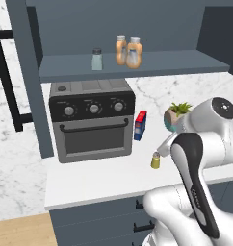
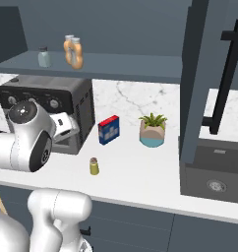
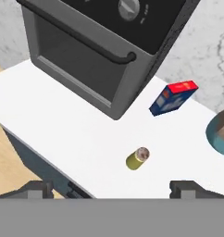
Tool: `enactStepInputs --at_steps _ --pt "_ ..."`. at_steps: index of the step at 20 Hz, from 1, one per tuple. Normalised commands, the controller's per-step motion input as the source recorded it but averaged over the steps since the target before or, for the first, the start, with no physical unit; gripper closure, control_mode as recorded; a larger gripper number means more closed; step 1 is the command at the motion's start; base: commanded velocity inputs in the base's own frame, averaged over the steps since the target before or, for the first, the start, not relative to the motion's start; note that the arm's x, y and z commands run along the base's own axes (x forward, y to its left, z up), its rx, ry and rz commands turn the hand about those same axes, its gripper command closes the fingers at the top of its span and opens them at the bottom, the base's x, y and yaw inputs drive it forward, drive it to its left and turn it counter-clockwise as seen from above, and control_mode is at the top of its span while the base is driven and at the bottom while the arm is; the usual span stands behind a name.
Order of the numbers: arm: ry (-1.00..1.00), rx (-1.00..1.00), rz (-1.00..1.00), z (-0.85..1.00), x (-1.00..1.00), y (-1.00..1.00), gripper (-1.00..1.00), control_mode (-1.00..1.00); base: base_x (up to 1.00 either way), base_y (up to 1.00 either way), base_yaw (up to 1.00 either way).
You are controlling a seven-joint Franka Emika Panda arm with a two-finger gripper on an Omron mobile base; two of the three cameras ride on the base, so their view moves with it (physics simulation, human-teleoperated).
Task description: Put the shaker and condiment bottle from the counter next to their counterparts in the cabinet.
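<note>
The olive-yellow shaker (image 1: 155,160) (image 2: 94,166) (image 3: 137,159) stands upright on the white counter (image 1: 99,180), right of the oven and near the front edge. My gripper (image 3: 112,187) hovers above it, open and holding nothing, apart from the shaker. On the cabinet shelf (image 1: 161,65) the squat condiment bottle (image 1: 134,54) with its whitish lower band stands right beside the matching orange bottle (image 1: 121,49). The pale grey-blue shaker (image 1: 97,59) (image 2: 44,57) stands further left on the same shelf.
A dark toaster oven (image 1: 92,120) (image 3: 100,51) fills the counter's left. A blue and red box (image 1: 140,125) (image 3: 171,98) and a potted plant (image 1: 177,114) (image 2: 152,130) stand behind the shaker. A dark appliance (image 2: 214,170) sits at the right.
</note>
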Motion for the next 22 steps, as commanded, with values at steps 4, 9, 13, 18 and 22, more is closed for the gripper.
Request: enactStepInputs --at_steps 4,9,13,18,22 --pt "0.0 0.0 -0.06 -0.38 -0.12 -0.3 -1.0 -1.0 0.0 0.0 0.0" --pt "0.04 0.0 -0.12 -0.41 -0.16 -0.18 -1.0 -1.0 0.0 0.0 0.0" --pt "0.08 0.01 -0.16 -0.24 -0.06 -0.01 -1.0 -1.0 0.0 0.0 0.0" --pt "0.04 0.03 -0.18 -0.03 0.0 -0.01 -1.0 -1.0 0.0 0.0 0.0" --pt "0.0 0.01 -0.11 0.0 0.07 -0.06 -1.0 -1.0 0.0 0.0 0.0"
